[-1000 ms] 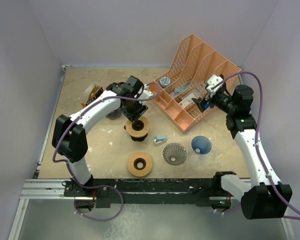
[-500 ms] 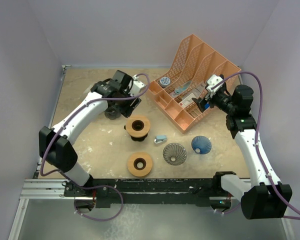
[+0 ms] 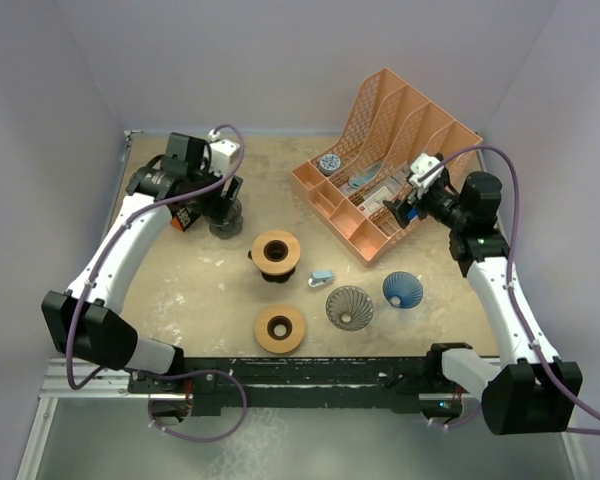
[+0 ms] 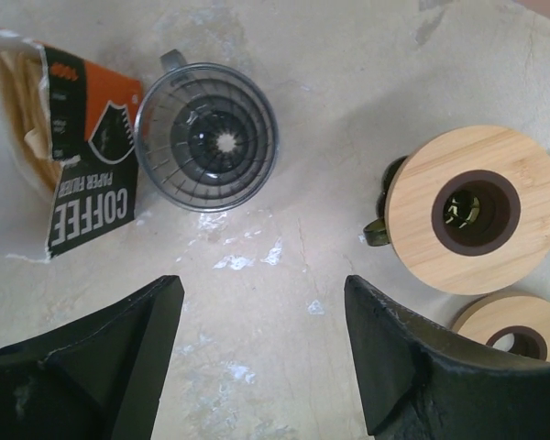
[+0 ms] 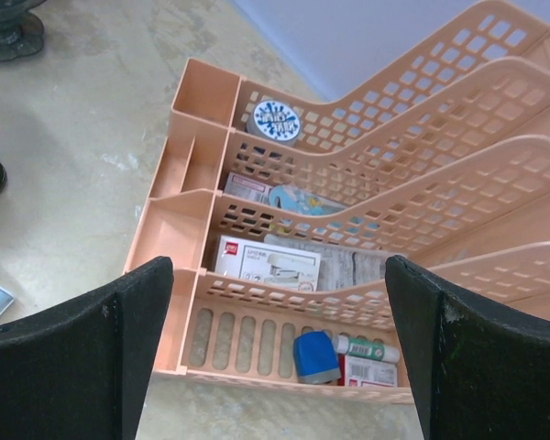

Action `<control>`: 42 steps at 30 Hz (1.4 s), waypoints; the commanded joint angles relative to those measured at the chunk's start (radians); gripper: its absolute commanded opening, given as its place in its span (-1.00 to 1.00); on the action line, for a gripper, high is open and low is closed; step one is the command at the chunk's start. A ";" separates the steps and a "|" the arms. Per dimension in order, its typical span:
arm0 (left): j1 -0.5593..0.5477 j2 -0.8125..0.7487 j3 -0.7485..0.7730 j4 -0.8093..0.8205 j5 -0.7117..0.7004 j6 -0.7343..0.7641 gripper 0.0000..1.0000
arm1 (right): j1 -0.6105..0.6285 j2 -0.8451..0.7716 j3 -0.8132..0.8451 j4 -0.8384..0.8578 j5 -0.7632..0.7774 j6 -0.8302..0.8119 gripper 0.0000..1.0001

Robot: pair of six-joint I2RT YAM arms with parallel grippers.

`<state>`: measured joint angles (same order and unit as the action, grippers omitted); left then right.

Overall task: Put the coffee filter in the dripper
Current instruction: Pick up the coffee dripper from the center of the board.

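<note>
The left gripper (image 4: 261, 298) hangs with its 2 black fingers (image 4: 119, 367) spread wide and nothing between them, only bare table (image 4: 284, 229) below. Just ahead of it sits the dark glass dripper (image 4: 206, 137), upright, mouth up, its ribbed inside bare. Close against the dripper's side lies the filter pack (image 4: 92, 183), orange and black and torn open, with the brown paper filters (image 4: 18, 110) showing at the ripped end. On the other side of that gripper stands a wooden-topped stand (image 4: 474, 209) with a dark hole in its middle, and a second stand (image 4: 518, 332) peeks in nearer the arm bases. Across the table the right gripper (image 5: 277, 275) is held up in the air, jaws wide apart and holding nothing, facing the orange organiser (image 5: 211, 92). In its compartments I can see a round blue-patterned disc (image 5: 276, 119), a white box (image 5: 266, 261) and a blue object (image 5: 313, 356) that I cannot make out further. In front of the organiser a ribbed clear dripper (image 3: 350, 307) and a blue dripper (image 3: 402, 290) rest near each other without touching, with a small pale blue piece (image 3: 322, 277) just beside them, toward the 2 stands.
</note>
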<state>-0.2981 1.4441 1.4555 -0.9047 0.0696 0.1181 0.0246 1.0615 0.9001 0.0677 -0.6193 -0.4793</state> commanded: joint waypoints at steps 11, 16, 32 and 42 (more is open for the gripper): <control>0.183 -0.148 -0.065 0.111 0.039 -0.061 0.68 | -0.008 0.001 -0.009 0.025 -0.063 -0.024 1.00; 0.194 -0.109 -0.029 0.117 0.018 -0.069 0.68 | -0.008 -0.022 -0.007 0.028 -0.077 -0.015 1.00; 0.235 0.020 0.039 0.101 0.134 -0.007 0.68 | -0.006 -0.029 -0.003 -0.003 -0.127 -0.026 1.00; 0.205 0.021 -0.013 0.072 0.260 0.100 0.65 | -0.003 0.047 0.074 -0.215 -0.172 -0.180 1.00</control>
<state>-0.0734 1.4799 1.4544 -0.8436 0.2707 0.1543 0.0196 1.0737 0.8993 -0.0097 -0.7547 -0.5415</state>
